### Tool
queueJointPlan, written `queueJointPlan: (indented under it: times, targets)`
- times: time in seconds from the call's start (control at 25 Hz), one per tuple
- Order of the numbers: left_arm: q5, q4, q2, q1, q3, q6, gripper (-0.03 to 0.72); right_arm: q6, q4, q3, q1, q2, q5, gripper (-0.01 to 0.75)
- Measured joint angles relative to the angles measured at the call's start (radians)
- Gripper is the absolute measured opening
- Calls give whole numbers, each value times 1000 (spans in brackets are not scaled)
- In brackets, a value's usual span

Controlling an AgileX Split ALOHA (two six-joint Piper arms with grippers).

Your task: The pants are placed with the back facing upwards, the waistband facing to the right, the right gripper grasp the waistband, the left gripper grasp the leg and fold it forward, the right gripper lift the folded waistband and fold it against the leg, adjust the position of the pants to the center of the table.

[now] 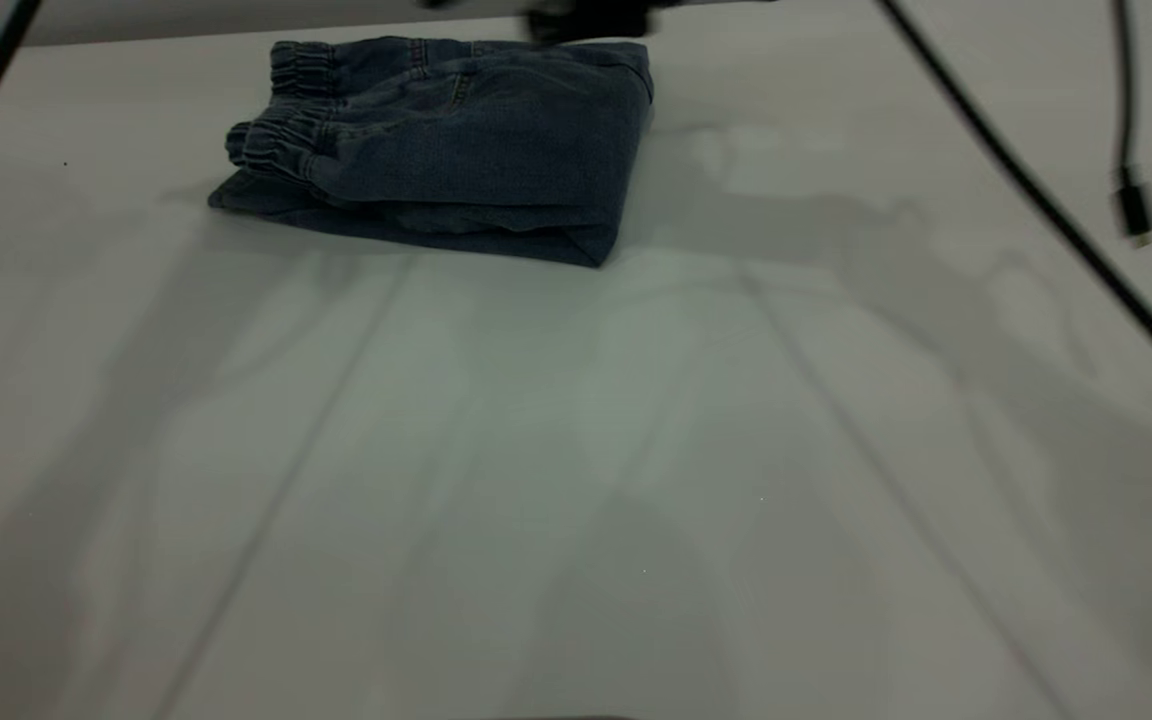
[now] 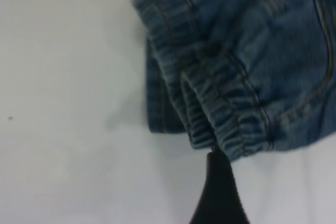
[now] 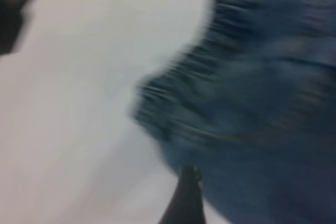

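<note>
Pants: the pants [image 1: 456,150] lie folded into a compact stack at the far side of the surface [image 1: 576,480], left of the middle line; the gathered elastic edges point left and the smooth fold edge faces right.
Long axis: the bundle runs left to right, roughly along the far edge of the surface.
Left claw: the left claw [image 2: 219,192] shows in its wrist view as one dark fingertip just beside the gathered elastic edge, at the bundle's left end; I cannot tell whether it is spread or pressed together.
Right claw: the right claw [image 3: 185,198] shows one dark fingertip at the denim's edge; its state is not readable either.
Stage, as a judgement: both folds look done, leaving the shift to the centre.
Key relation: the centre lies nearward and slightly right of the bundle, so the pants need dragging toward the near side; both claws are well above the cloth.
</note>
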Motion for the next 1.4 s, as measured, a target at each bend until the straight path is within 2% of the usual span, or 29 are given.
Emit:
queueJointPlan:
  times: [0.16, 0.28, 0.4, 0.6, 0.72, 0.88, 1.28, 1.4]
  targets:
    - [13, -53, 82, 0, 0, 245, 489, 170, -272, 0, -76, -25, 9, 571]
    - [-6, -73, 159, 0, 0, 487, 489, 259, -395, 0, -107, -45, 31, 570]
    - [-72, -74, 231, -3, 0, 669, 489, 284, -445, 0, -115, -62, 50, 570]
    - [-234, -72, 320, -32, 0, 773, 489, 290, -457, 0, -115, -66, 57, 570]
    - [-300, -72, 355, -55, 0, 778, 482, 290, -456, 0, -115, -66, 57, 570]
    - [-327, -65, 389, -79, -1, 717, 474, 290, -459, 0, -115, -66, 59, 570]
    - [-320, -51, 396, -140, -13, 315, 472, 291, -475, -4, -138, -67, 79, 570]
    - [-270, -51, 396, -151, -41, 236, 472, 296, -497, -19, -159, -70, 105, 570]
